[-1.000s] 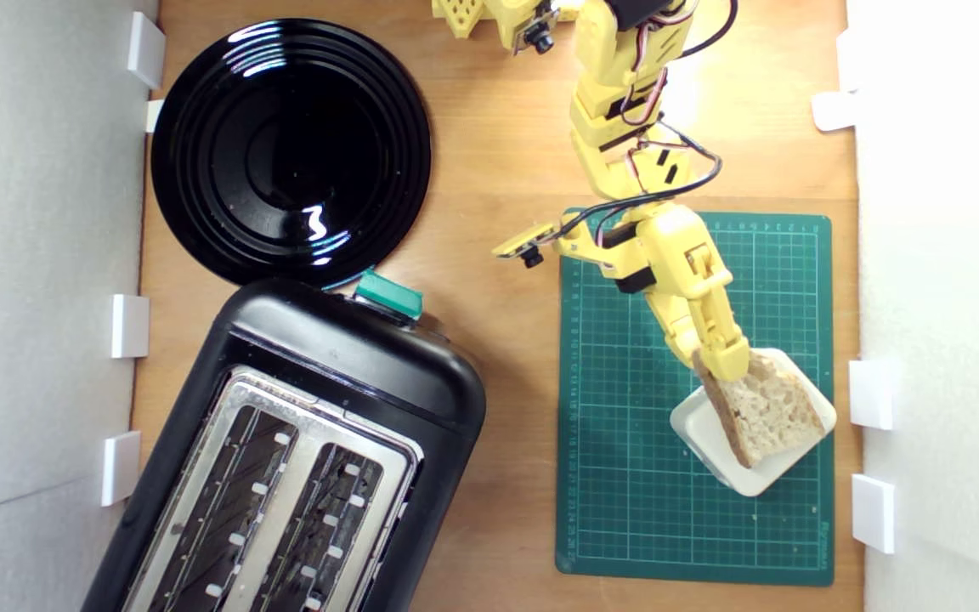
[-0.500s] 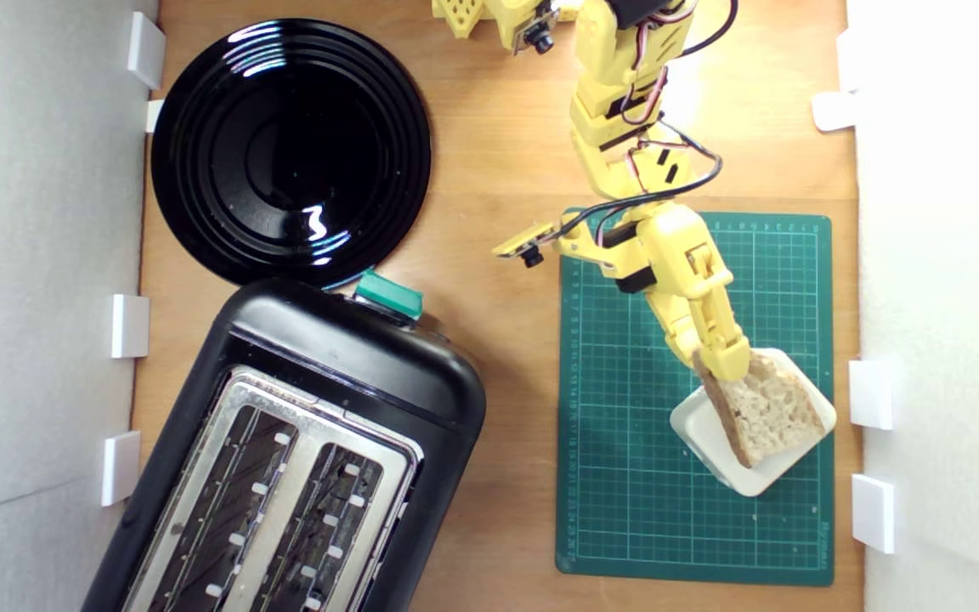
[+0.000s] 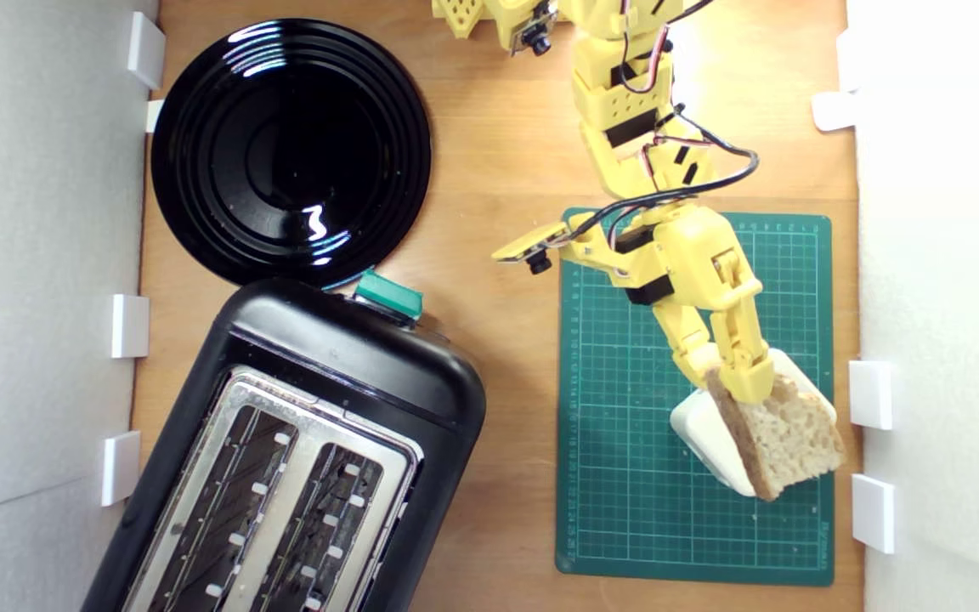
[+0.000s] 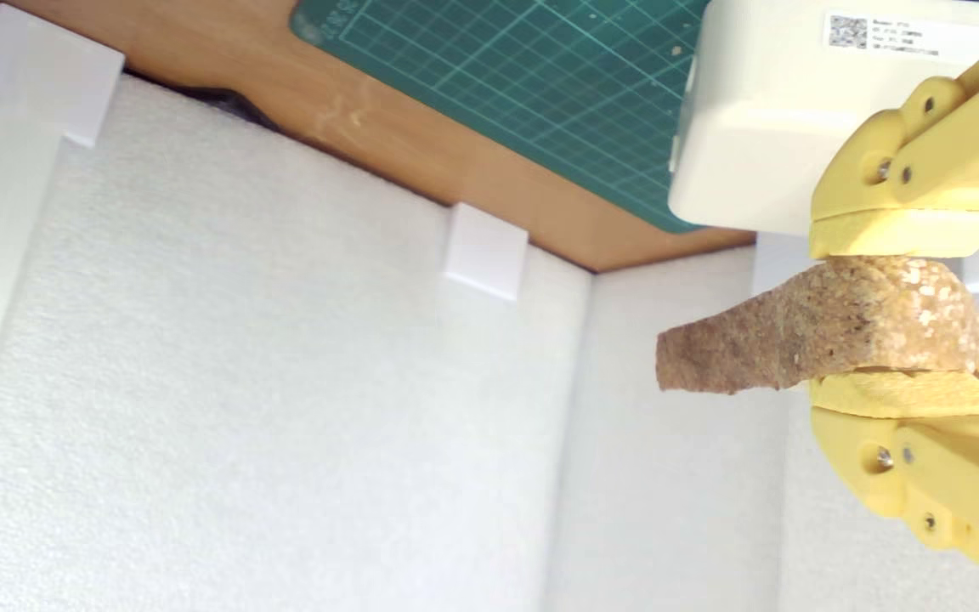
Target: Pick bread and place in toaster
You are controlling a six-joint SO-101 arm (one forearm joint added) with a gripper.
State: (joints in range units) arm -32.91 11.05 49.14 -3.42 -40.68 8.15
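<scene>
Bread [image 4: 821, 327] sits pinched btwn the two yellow fingers [image 4: 902, 234] of the gripper [image 4: 902, 314], jaws closed on its thick end w/ brown, speckled crust facing the wrist cam and the wedge tapering away from the pads. In the exterior view the bread [image 3: 787, 438] shows pale holey crumb w/ a brown crust edge, overlapping the white block [image 3: 702, 429] on the green cutting mat [image 3: 625, 408]. Toaster [image 3: 302, 442], black w/ silver top and green lever knob, is well apart from the block, toward the exterior view's left.

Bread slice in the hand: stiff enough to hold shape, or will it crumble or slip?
Likely stiff: the bread juts sideways from the hand without sagging. Probably light, given its holey crumb. Rough crust suggests little slip, though it may shed crumbs.
</scene>
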